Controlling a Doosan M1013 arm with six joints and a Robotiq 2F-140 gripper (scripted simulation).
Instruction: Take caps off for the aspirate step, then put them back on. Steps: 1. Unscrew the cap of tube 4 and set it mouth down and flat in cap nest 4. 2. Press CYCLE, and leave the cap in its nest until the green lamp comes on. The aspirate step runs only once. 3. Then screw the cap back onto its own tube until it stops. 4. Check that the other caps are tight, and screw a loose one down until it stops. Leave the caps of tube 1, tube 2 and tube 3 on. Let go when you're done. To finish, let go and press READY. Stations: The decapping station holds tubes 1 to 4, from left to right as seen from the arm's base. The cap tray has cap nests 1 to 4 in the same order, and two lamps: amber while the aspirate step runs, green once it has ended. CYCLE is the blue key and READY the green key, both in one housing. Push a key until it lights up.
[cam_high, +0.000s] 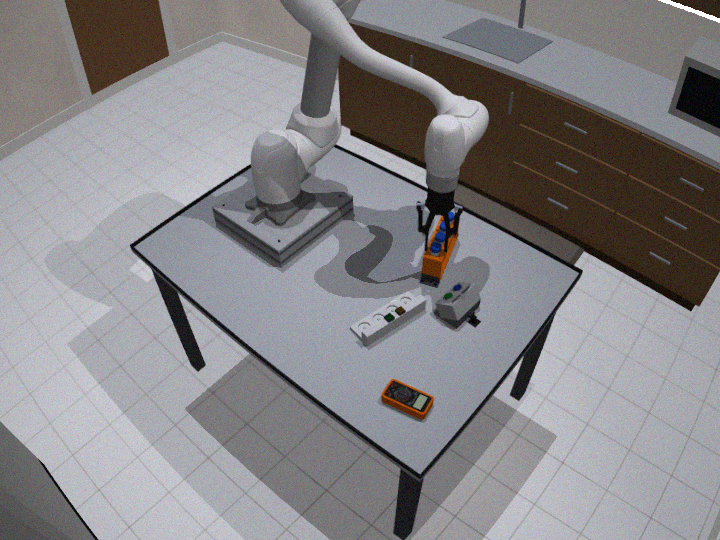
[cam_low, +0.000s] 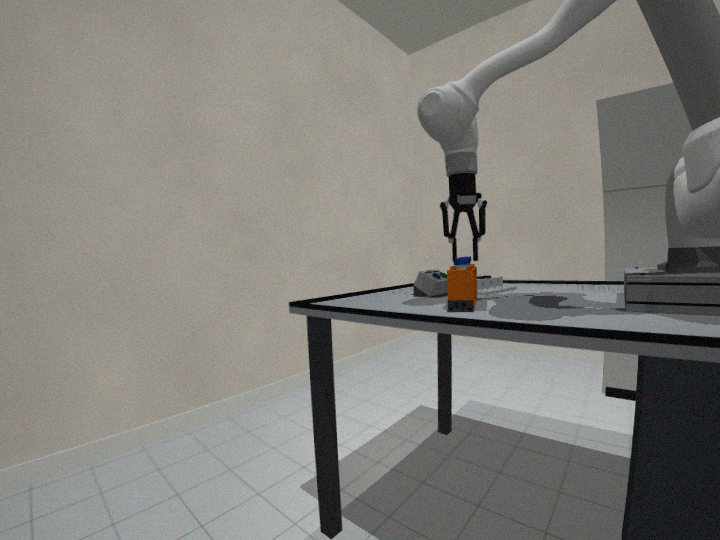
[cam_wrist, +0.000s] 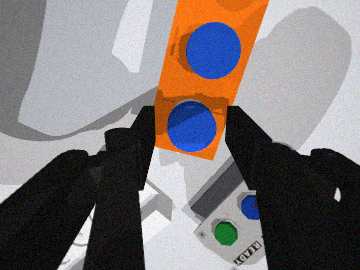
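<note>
The black 2-finger claw (cam_wrist: 191, 131) hangs just above the end of the tall orange block that holds the tubes (cam_wrist: 207, 75). Its fingers are apart and hold nothing. In the wrist view there is a gap on each side between them and the round blue cap (cam_wrist: 192, 126) below. That cap sits on its tube at the end of the orange block nearest the key box. It looks flat, smooth and plain blue from above, partly in shadow. A 2nd round blue cap (cam_wrist: 213, 50) sits on the next tube along the block.

The orange block (cam_high: 437, 258) stands upright on the grey desk with a black edge (cam_high: 244, 302). Just beside it is the grey key box (cam_high: 457, 305) with a blue key (cam_wrist: 250, 207) and a green 8-sided key (cam_wrist: 225, 233) marked READY. The white cap tray with round nests (cam_high: 388, 317) lies near both. I cannot tell if a lamp on it is lit. An orange hand meter (cam_high: 407, 398) lies well apart, near the desk's front edge.
</note>
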